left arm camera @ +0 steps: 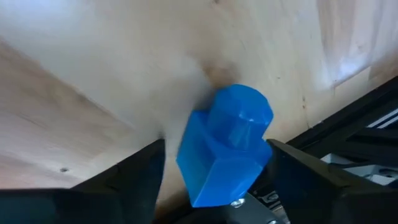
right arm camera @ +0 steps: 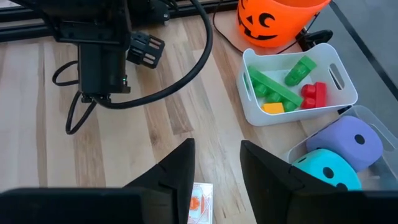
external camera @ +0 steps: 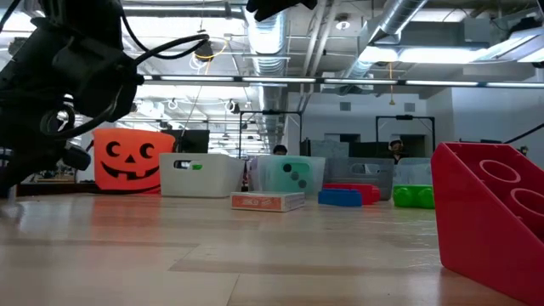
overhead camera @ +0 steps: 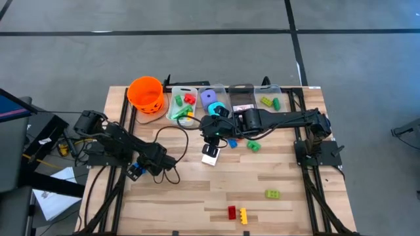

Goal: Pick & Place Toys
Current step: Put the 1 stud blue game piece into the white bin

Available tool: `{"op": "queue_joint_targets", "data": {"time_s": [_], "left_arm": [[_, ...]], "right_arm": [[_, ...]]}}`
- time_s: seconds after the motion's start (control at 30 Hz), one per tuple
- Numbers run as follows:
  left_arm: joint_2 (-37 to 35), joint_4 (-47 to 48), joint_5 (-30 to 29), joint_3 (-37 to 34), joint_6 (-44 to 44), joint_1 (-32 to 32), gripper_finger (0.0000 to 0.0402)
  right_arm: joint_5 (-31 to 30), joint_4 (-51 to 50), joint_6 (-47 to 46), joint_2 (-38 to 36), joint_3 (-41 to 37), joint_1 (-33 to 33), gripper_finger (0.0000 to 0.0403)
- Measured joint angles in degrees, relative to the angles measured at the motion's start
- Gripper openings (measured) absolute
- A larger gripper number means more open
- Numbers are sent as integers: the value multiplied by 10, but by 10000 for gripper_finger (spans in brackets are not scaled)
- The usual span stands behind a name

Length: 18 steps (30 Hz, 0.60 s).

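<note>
A blue brick [left arm camera: 227, 146] lies tilted on the wooden table near its left edge, stud up. My left gripper [left arm camera: 214, 165] points steeply down over it, open, one finger on each side; in the high view the left gripper [overhead camera: 136, 172] sits by the frame rail. My right gripper [right arm camera: 216, 168] hangs high over the table's middle, open and empty, above a red-and-white card box [overhead camera: 210, 156] that lies flat on the table. Green, red and yellow bricks lie in a white bin [right arm camera: 292, 84]. A purple die [right arm camera: 348, 140] and a teal die [right arm camera: 320, 171] sit in a clear bin. My left gripper straddles the blue brick from above, slanting. A gap shows between one finger [left arm camera: 146, 171] and the brick's side. The other finger [left arm camera: 292, 168] stands right at the brick's opposite side [left arm camera: 264, 155]; whether it touches, I cannot tell. The brick rests on the table.
An orange pumpkin bucket [overhead camera: 146, 94] and a row of bins [overhead camera: 241, 98] line the far edge. Loose bricks lie at the middle [overhead camera: 253, 145] and near the front edge [overhead camera: 231, 212], [overhead camera: 272, 193]. A black frame rail [left arm camera: 348, 134] runs close beside the blue brick.
</note>
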<state>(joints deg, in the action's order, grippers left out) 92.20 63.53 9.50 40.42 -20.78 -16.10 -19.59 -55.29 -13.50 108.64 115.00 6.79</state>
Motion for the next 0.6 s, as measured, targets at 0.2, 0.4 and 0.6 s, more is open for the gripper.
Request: {"op": "queue_joint_targets", "data": {"time_s": [0.2, 0.4, 0.6], "left_arm": [[0, 1, 0, -1, 0, 0, 175], [0, 5, 0, 4, 0, 0, 129], [-32, 42, 0, 35, 18, 18, 129]], "right_arm": [[0, 0, 4, 0, 0, 0, 123], [-14, 1, -1, 0, 0, 1, 123], [-106, -16, 4, 1, 23, 22, 123]]}}
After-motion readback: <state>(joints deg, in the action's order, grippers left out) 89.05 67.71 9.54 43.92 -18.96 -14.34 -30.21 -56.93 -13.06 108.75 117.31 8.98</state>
